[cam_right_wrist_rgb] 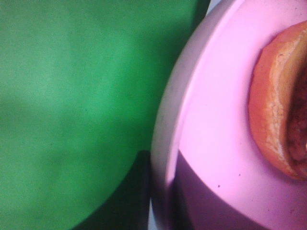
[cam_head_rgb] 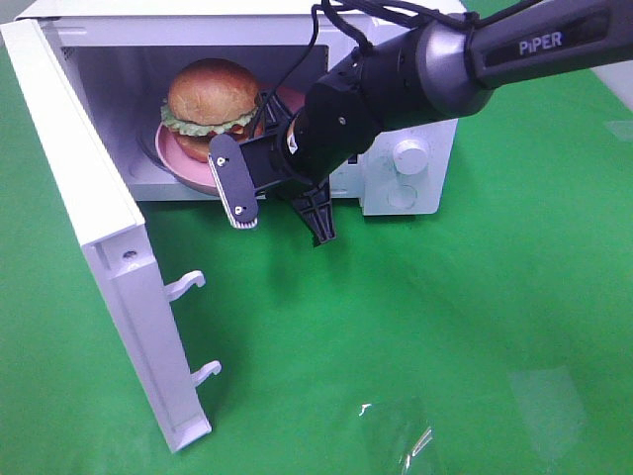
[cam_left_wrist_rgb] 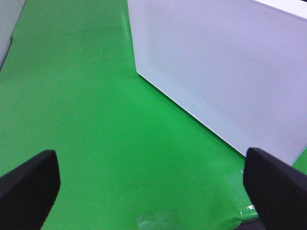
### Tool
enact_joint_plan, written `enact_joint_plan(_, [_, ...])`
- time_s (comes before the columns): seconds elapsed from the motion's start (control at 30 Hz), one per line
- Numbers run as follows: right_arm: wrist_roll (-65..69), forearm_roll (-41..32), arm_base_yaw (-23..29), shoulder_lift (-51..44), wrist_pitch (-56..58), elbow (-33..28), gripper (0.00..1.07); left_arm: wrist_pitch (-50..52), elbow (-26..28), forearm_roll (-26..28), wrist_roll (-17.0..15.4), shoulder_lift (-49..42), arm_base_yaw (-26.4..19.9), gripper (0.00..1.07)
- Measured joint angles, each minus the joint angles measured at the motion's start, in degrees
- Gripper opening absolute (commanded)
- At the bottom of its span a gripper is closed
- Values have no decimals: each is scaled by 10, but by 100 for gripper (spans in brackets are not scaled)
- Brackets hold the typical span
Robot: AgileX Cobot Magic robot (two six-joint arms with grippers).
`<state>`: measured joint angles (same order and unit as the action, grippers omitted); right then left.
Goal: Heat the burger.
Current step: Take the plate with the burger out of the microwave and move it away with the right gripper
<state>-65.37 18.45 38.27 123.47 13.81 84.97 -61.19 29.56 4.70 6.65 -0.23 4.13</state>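
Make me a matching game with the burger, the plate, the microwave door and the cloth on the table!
Things:
1. round golden-brown burger with green lettuce
2. shallow pink plate
3. white microwave door
4. green table cloth

Descriptions:
A. swung wide open
B. lies under the microwave
C. sits on the plate, inside the microwave
D. carries the burger, partly inside the microwave

Pairs: 1-C, 2-D, 3-A, 4-B

The black right end effector blocks the near rim of the shallow pink plate and the right side of the glossy golden-brown burger. The right wrist view is blurred, cutting the burger off.
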Motion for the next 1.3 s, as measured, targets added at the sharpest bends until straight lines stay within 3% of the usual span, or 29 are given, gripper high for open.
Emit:
enact_joint_plan(0.63, [13,43,1,-75,-73,-125,0,0,0,0,0,0,0,96])
enact_joint_plan(0.93, [12,49,4,-136,-99,-229,0,0,0,0,0,0,0,96])
enact_joint_plan(1.3, [12,50,4,-217,-97,-313,0,0,0,0,0,0,0,96])
